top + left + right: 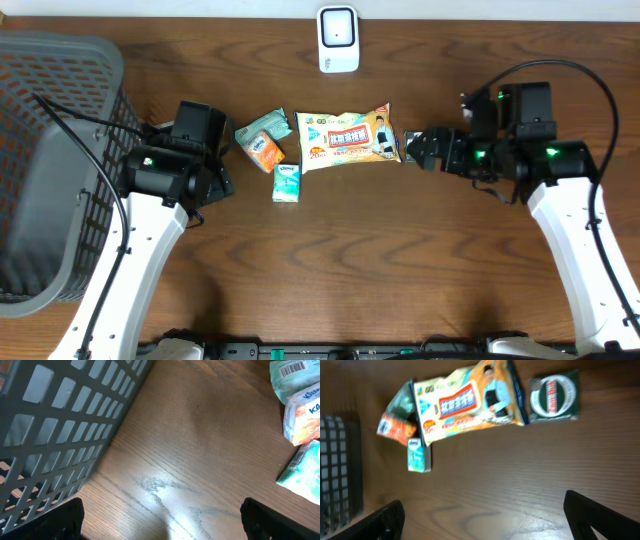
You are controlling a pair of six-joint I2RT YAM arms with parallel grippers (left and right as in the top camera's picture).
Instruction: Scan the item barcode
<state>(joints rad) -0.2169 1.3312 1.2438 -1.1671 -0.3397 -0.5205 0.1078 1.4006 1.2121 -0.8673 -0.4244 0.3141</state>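
At mid-table, the wipes packet [347, 138] lies flat between a cluster of small tissue packs [268, 150] and a dark green square packet [554, 399], below a white device [338, 38] that is probably the scanner. The left gripper [162, 522] and right gripper [485, 520] both hover with jaws spread wide, holding nothing. A gray basket [50, 120] stands at the table's left edge.

Big wipes pack [470, 402] lying far-center, green packet [553, 397] just beside its right end, little tissue packs [416, 455] left.
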